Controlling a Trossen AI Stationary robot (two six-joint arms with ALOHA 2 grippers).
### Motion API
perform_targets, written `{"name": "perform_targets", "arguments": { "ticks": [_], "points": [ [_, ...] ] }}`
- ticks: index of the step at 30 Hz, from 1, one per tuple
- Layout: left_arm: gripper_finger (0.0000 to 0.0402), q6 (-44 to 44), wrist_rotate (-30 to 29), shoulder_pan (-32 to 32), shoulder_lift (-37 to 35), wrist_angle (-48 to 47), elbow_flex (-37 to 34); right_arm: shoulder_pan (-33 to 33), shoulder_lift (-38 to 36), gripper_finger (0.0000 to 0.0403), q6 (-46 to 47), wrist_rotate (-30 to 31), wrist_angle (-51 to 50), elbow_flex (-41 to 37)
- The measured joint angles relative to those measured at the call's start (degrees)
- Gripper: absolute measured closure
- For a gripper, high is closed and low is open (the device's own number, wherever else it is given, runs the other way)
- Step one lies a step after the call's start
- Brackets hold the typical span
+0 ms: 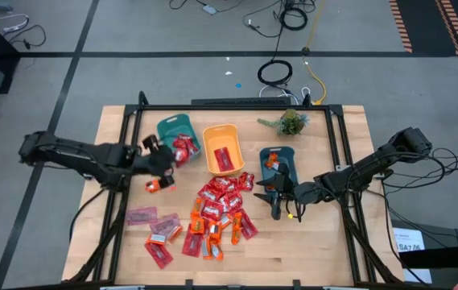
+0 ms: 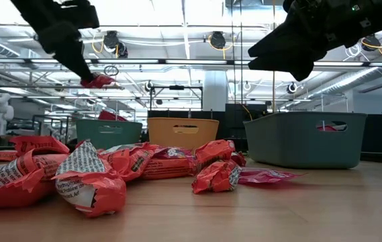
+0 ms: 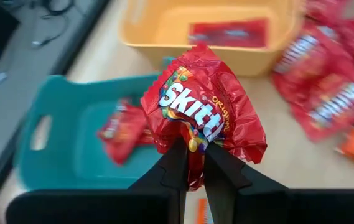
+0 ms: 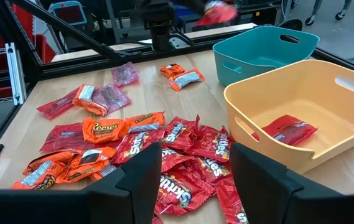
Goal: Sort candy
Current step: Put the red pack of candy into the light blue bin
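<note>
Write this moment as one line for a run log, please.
left gripper: shut on red candy, near left teal bin | right gripper: open, empty, near candy pile | orange bin: one candy

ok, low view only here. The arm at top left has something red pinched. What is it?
Observer: A red Skittles packet, clamped in the left end effector.
Operator: Over which bin?
Observer: It hangs at the edge of the left teal bin.
Operator: Right arm carrying anything?
Observer: No, the right end effector is open with nothing between its fingers.
</note>
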Motion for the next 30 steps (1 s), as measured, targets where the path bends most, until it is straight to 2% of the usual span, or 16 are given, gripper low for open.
{"name": "perform_targets", "arguments": {
  "ticks": [9, 13, 21, 30],
  "points": [
    [0.0354, 6.3, -1.1, 16.6, -1.0, 0.9, 0.0, 0.0, 0.0, 0.0222, 0.0, 0.0, 0.0, 0.0],
    [0.0354, 6.6, -1.5, 22.0, -0.2, 5.3, 0.0, 0.0, 0.0, 0.0222, 0.0, 0.0, 0.0, 0.0],
    [0.0354, 10.6, -1.7, 24.8, -0.2, 13.3, 0.0, 0.0, 0.0, 0.0222, 0.0, 0.0, 0.0, 0.0],
    [0.0354, 9.3, -1.7, 24.9, -0.2, 13.8, -2.4, 0.0, 0.0, 0.0222, 0.0, 0.0, 0.0, 0.0]
  ]
}}
